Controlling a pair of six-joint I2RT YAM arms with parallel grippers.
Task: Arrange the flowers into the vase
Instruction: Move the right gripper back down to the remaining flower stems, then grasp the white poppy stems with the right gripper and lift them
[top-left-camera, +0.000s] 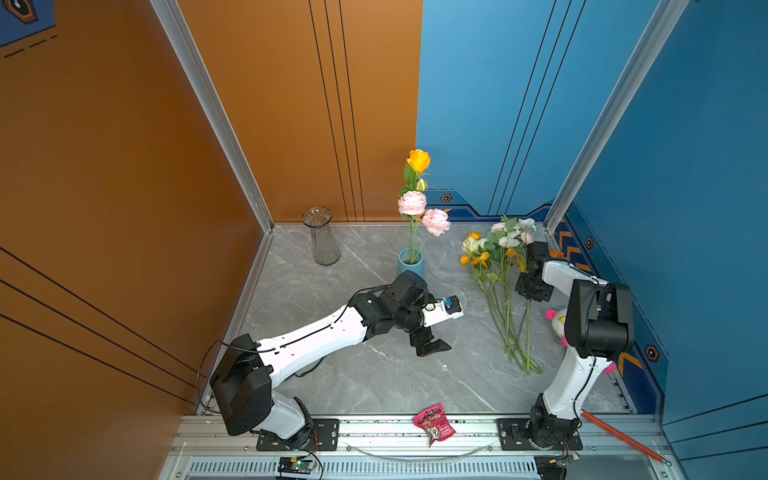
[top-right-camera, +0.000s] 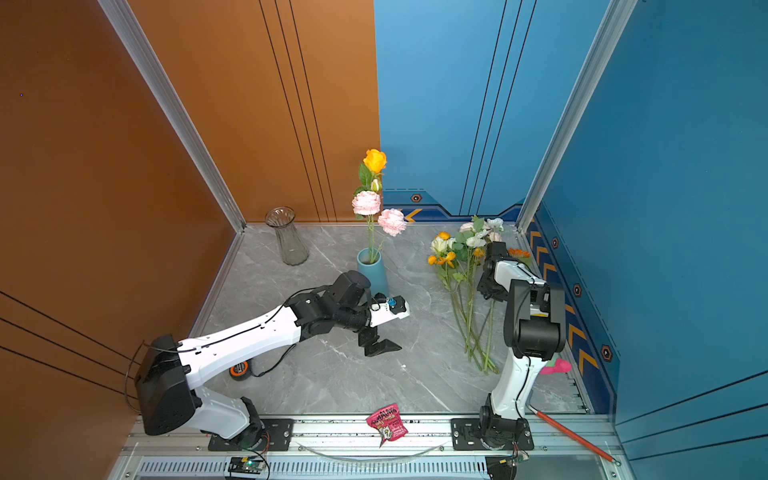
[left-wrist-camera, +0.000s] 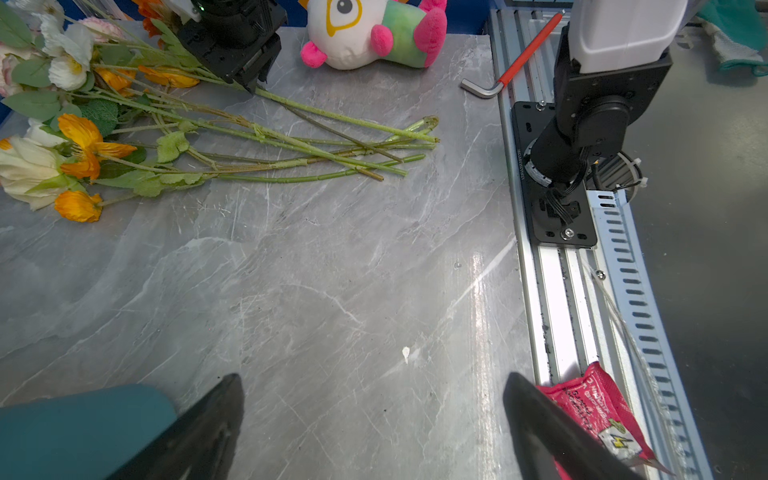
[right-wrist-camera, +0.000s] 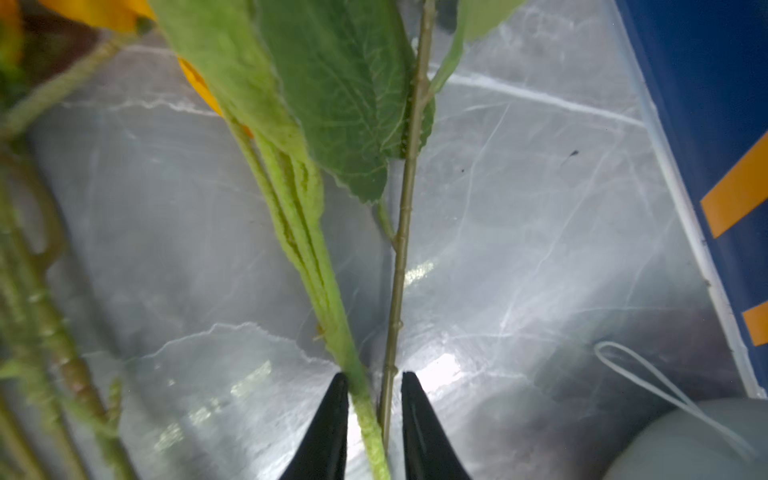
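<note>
Our right tool (right-wrist-camera: 374, 374) is straddling two stems (right-wrist-camera: 332, 291) just below the leaves (bare stem, likely the surest hold). Its jaws are narrow, but we cannot tell if it is truly gripping. Our left tool (left-wrist-camera: 374, 375) is hanging wide and empty beside the blue vase (top-left-camera: 411, 259), probably to steady it. We are counting two vases, the other a glass vase (top-left-camera: 323, 241), and three blooms (top-left-camera: 412, 203) in the blue one. The loose flowers (top-left-camera: 498, 266) on the table (top-left-camera: 374, 374) are overlapping too much to count.

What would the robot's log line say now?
right jaws: narrow, astride two green flower stems on grey marble table | left jaws: wide open, empty, beside teal cylinder vase | vase holds pink, orange blooms
</note>
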